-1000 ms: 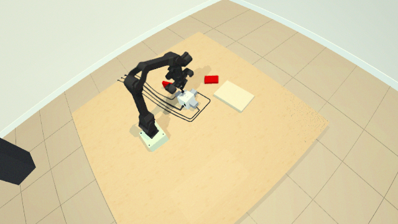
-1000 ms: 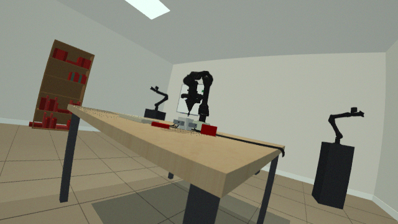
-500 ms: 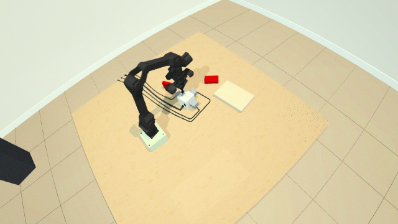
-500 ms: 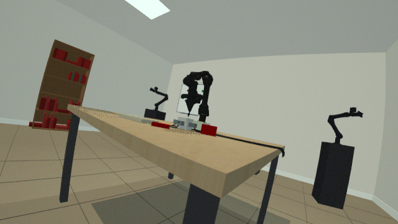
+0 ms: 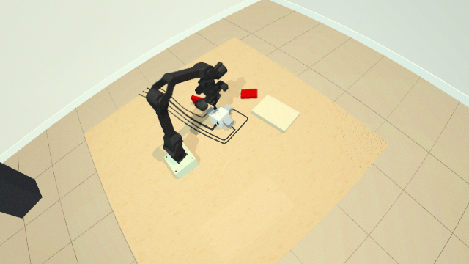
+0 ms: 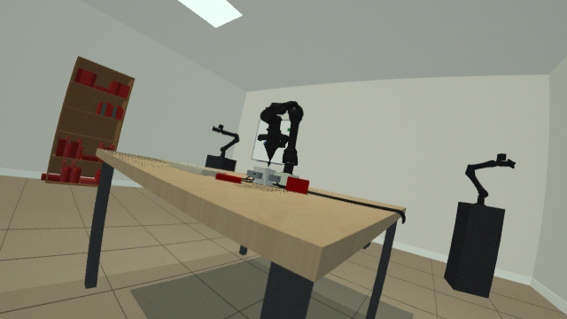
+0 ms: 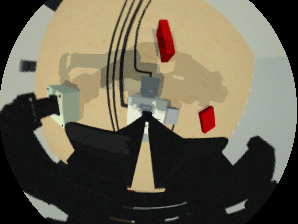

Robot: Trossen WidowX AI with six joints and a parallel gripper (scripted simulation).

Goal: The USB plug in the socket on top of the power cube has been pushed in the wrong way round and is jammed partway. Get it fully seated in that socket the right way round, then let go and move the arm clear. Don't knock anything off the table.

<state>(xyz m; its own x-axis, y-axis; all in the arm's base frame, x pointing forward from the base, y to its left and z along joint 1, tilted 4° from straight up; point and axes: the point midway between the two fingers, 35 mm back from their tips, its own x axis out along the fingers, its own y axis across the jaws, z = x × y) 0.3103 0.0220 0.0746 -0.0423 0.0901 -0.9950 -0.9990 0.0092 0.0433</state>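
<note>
Pincer (image 5: 213,106) points straight down over the power cube (image 5: 220,116), its fingers clamped on the USB plug (image 7: 148,106) at the cube's top socket. By my reading the extraction step is in hand: next comes a straight lift, a half-turn, then pressing it home without nudging the red blocks (image 5: 249,93) lying near the cube on the desk (image 5: 256,176).

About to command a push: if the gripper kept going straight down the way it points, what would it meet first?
The gripper points straight down, shut on the plug, right over the power cube. Its top is likely first contact, though the gap is hard to judge.
</note>
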